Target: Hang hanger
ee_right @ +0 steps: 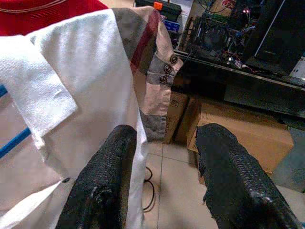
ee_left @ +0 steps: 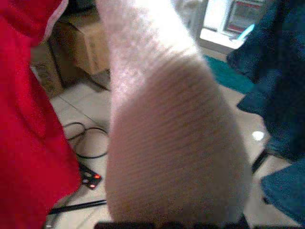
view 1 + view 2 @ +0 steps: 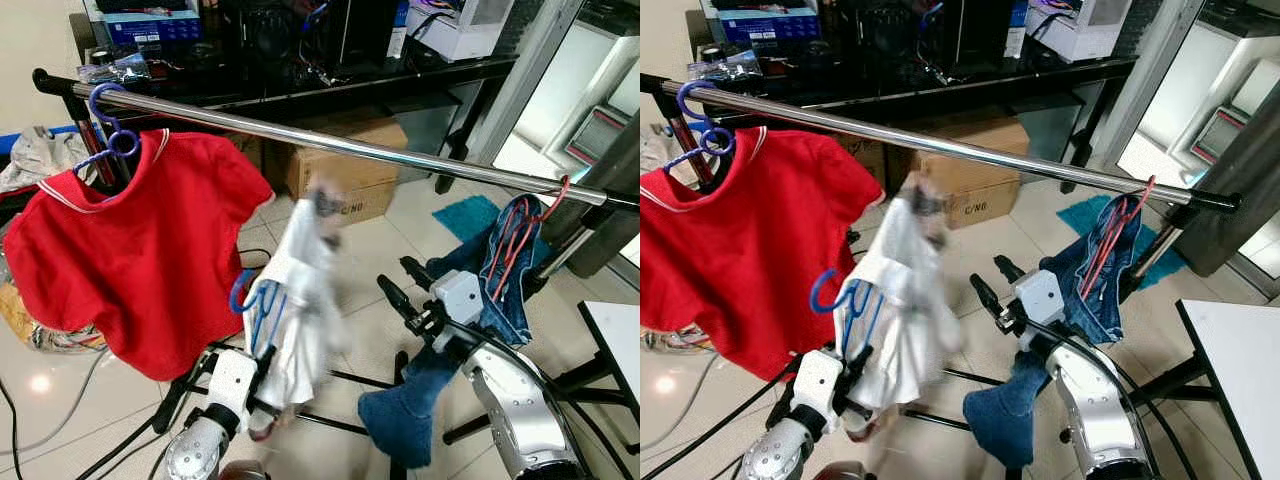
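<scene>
White shirt on a blue hanger, held low and not yet on the rail

The left gripper point(image 3: 262, 385) looks clenched on the white shirt point(image 3: 300, 300) and its blue hanger point(image 3: 250, 295), though cloth hides its fingers. The hook sits just above those jaws, well under the shiny rail point(image 3: 340, 145). The right gripper point(image 3: 990, 285) is released, jaws apart, with the shirt just beside them. To do it well, lift the hook over the rail in the gap between the red shirt point(image 3: 130, 250) and the jeans point(image 3: 500, 270), then lower it gently.
</scene>
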{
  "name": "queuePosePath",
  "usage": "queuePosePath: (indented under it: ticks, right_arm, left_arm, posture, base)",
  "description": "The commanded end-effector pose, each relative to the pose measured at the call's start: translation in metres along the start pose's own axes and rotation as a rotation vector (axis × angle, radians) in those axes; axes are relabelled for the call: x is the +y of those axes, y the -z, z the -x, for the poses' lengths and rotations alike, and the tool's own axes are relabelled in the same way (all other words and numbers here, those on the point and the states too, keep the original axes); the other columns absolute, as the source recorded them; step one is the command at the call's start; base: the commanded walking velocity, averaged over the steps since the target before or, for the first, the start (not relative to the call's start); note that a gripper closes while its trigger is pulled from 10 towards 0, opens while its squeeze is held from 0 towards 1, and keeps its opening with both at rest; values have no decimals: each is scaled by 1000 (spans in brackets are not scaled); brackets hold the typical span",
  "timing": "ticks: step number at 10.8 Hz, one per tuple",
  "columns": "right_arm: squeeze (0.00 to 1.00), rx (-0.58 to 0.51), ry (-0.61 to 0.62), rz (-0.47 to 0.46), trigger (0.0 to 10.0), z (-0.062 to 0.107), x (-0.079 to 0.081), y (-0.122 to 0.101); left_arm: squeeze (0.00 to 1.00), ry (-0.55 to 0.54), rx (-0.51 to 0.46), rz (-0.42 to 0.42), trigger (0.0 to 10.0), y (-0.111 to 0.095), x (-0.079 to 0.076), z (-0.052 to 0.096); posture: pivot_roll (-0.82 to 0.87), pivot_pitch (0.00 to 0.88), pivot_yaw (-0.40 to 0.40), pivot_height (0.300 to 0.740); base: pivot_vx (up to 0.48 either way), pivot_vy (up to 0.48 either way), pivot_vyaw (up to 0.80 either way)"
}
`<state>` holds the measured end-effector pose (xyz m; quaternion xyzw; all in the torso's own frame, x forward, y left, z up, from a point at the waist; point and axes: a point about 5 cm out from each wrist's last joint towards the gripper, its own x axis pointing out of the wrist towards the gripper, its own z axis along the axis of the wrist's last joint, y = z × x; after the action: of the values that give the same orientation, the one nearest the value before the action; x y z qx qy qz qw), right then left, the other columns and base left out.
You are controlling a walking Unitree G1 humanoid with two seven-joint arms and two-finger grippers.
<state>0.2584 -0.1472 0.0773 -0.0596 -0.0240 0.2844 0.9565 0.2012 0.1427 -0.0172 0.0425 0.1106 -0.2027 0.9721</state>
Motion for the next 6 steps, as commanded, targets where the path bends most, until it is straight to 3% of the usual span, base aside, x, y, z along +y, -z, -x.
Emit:
queuePosePath:
  ticks: [1,4,6]
  right_arm:
    - [0,4,2,14,10000,2,-2,0]
    - [0,-28,-46,62,10000,-6,-1,-11]
    - [0,-39,-41,76,10000,-10,-4,-15]
  left_arm:
    - [0,16,-43,24,10000,-11,2,-10]
    - [0,36,-145,10,10000,-51,25,-27]
    - [0,61,-180,-38,10000,-67,30,-31]
  posture:
    - [227,17,-82,740]
    - [228,18,-88,740]
    - [229,17,-89,740]
  base:
    - [0,0,0]
    - [0,0,0]
    - [0,0,0]
